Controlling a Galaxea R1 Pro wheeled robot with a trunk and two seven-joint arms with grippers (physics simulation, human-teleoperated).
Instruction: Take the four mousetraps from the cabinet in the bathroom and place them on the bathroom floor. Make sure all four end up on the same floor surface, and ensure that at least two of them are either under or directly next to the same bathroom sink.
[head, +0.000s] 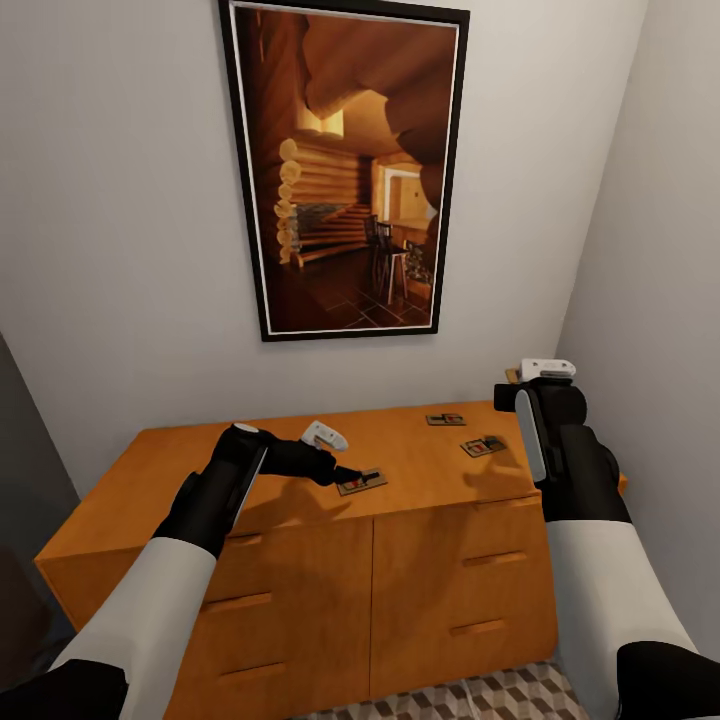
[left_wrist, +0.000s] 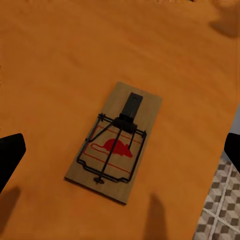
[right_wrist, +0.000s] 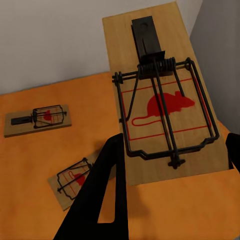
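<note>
The orange-brown cabinet (head: 300, 560) stands against the wall. Three mousetraps lie on its top. One mousetrap (head: 362, 482) (left_wrist: 115, 142) lies just under my left gripper (head: 340, 470) (left_wrist: 120, 155), which is open with a finger on each side of it and not touching. Two more traps (head: 446, 419) (head: 482, 446) lie further right, and they appear again as the far trap (right_wrist: 37, 118) and the near trap (right_wrist: 75, 179). My right gripper (head: 518, 388) (right_wrist: 170, 170) is shut on another mousetrap (right_wrist: 160, 100), lifted above the cabinet's right end. The sink is out of view.
A large framed picture (head: 345, 165) hangs on the wall above the cabinet. A side wall (head: 660, 250) closes in tight on the right. Patterned bathroom floor (head: 500, 695) (left_wrist: 220, 210) lies before the cabinet. Something dark (head: 20, 480) stands at the left.
</note>
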